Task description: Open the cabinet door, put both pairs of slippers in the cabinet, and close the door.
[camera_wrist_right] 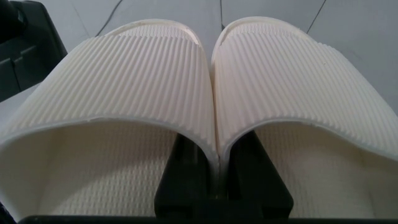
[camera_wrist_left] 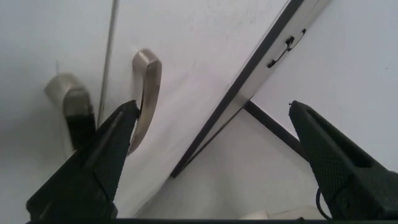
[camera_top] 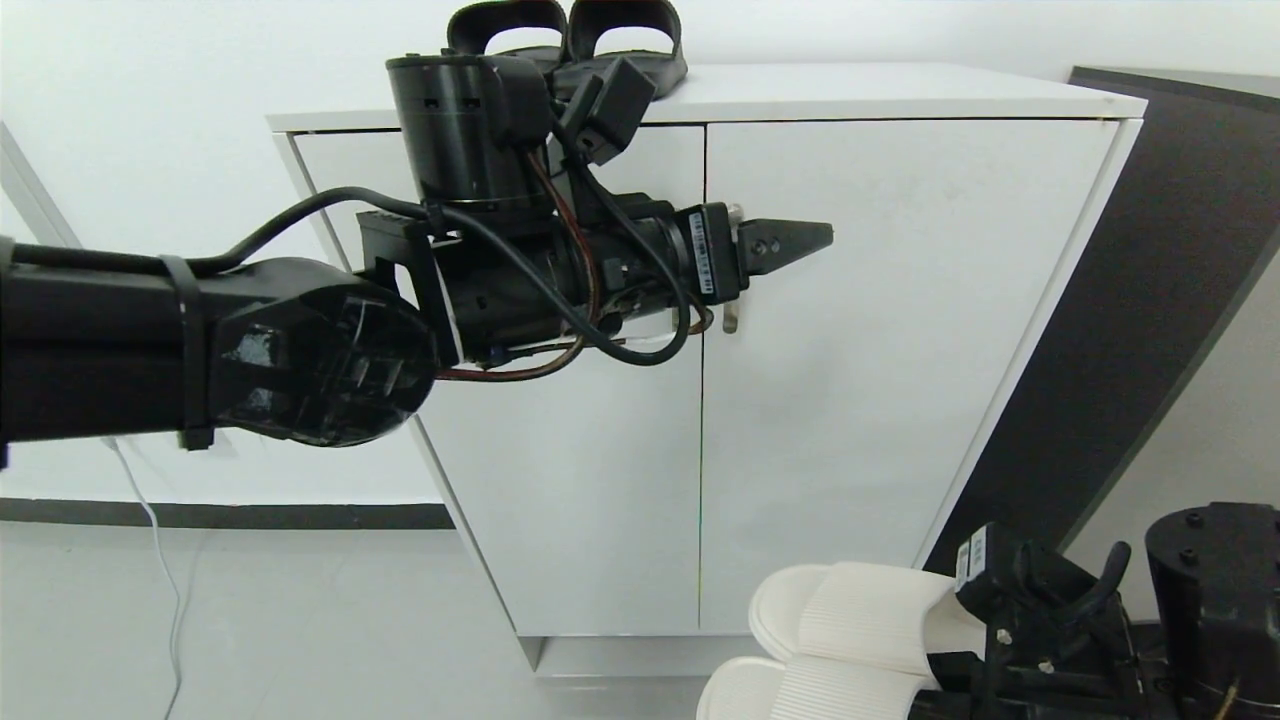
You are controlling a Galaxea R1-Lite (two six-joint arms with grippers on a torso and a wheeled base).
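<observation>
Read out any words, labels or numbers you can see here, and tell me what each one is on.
Wrist sticker behind the left end effector: print too small to read.
Pair of labels behind the right end effector: too small to read.
No text visible on the cabinet, the white slippers or the black slippers.

Both cabinet doors (camera_top: 880, 350) stand shut, sealing off the interior. The left gripper (camera_top: 822, 238) hangs spread at the handles (camera_wrist_left: 146, 93), one finger apparently touching. Black slippers (camera_top: 570, 35) take up part of the top, white slippers (camera_top: 850, 620) crowd the lower right front, and passage remains over the floor (camera_top: 300, 620) at left.
</observation>
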